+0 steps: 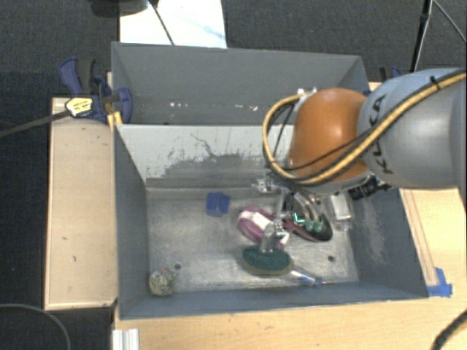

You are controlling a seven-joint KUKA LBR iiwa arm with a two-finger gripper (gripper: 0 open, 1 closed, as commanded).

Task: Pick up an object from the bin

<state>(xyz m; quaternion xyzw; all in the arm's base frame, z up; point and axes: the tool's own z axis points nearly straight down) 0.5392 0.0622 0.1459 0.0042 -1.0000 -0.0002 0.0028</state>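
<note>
As the end effector (276,238), grip unreadable, hangs over the dark green disc (264,262) at the bin's (182,79) five o'clock, approach seems current; next: close, lift.

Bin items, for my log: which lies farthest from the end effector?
The speckled ball in the lower-left corner; the rest lie nearer the end effector.

The pincer (275,239) stands inside the bin (219,86). A round pad (263,262) lies just in front of the pincer. A toy (252,224) lies just left. A block (217,204) lies farther left and behind. A lump (162,283) lies well left and in front.
</note>
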